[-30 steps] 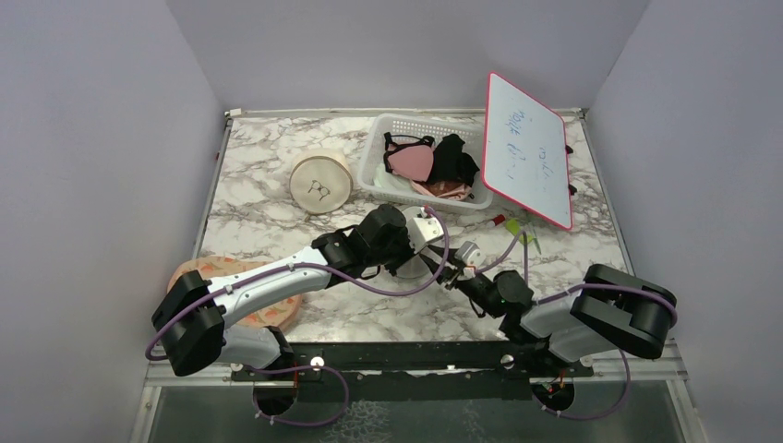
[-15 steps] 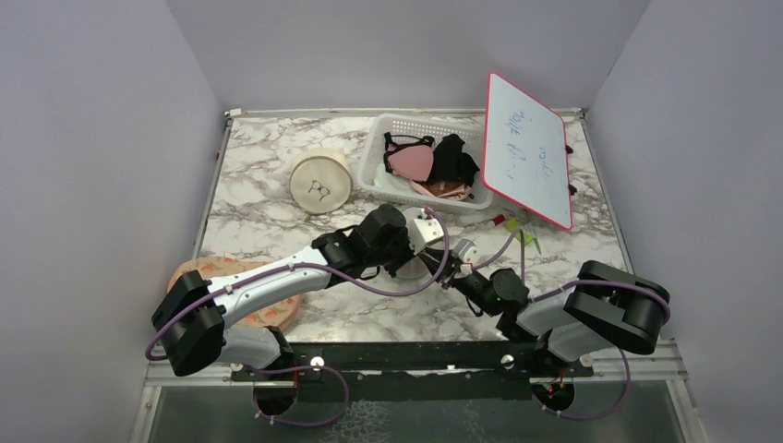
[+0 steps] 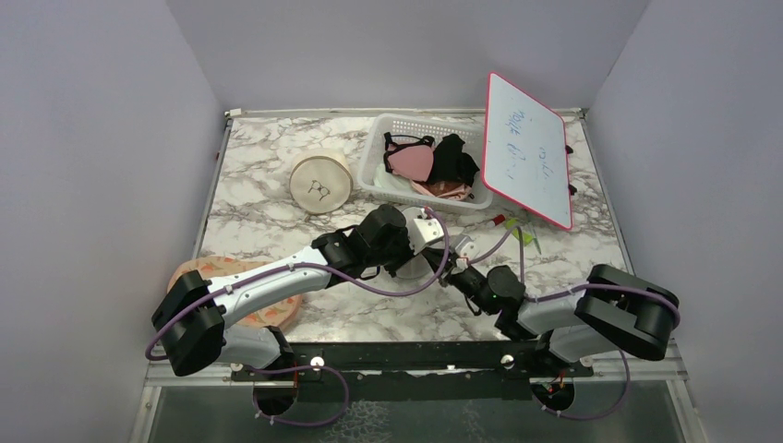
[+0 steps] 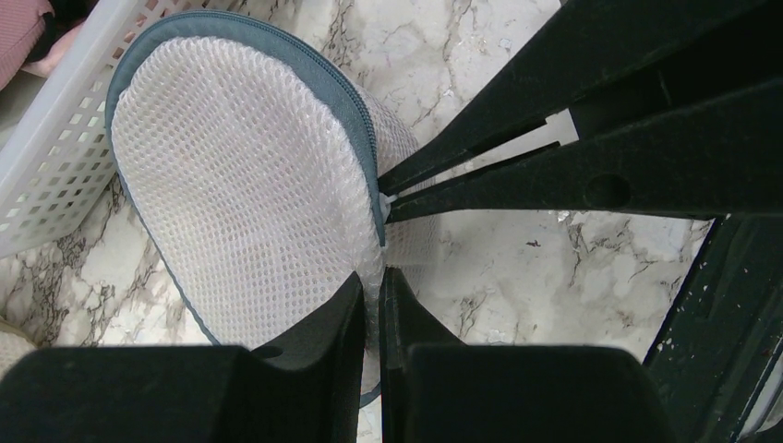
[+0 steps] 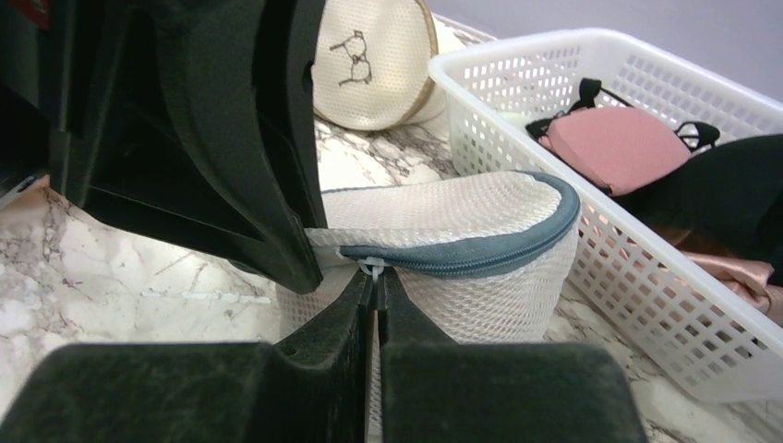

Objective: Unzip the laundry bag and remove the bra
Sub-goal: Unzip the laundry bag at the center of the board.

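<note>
laundry bag middle of tabletop, just beside basket. left gripper pinched shut on bag's near rim. right gripper clamped on zip pull right alongside. zip ring curves off toward basket, so drag along that arc imo.

I count two arms on my rig, the left arm and the right arm. Each has one claw: the left claw and the right claw.

There is one basket, with one laundry bag just beside it. In the basket I make out three garments: one pink, one black and one pale satin.

To the basket's left is one cream round case, and to its right one whiteboard. On the arms' side of the basket lie one red marker and one small yellow-green thing I can't identify. One peach pouch lies well apart from the basket on the one marble surface.
</note>
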Available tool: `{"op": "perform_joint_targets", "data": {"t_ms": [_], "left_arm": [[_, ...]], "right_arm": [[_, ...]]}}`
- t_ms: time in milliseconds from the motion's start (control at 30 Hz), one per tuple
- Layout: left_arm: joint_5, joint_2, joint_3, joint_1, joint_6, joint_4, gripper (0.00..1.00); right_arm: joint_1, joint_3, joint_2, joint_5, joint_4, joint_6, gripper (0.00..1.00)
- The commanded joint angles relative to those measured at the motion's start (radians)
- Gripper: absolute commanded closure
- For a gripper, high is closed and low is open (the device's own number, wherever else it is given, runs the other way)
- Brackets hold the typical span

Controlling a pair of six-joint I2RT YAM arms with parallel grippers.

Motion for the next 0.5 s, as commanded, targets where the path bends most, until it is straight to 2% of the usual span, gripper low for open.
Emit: {"op": "perform_joint_targets", "data": {"t_ms": [0, 233, 467], "left_arm": [[0.015, -0.009, 0.012, -0.004, -0.001, -0.004, 1.00], [0.005, -0.005, 0.011, -0.004, 0.003, -0.006, 1.00], [0.012, -0.003, 0.011, -0.005, 0.003, -0.006, 1.00]], "right_arm": [[-0.003, 0.027, -0.087, 0.122, -0.202, 0.014, 0.99], [-0.007, 0.081, -0.256, 0.162, -0.557, -0.013, 0.99], [-0.036, 0.169, -0.365, 0.231, -0.827, 0.131, 0.99]]}}
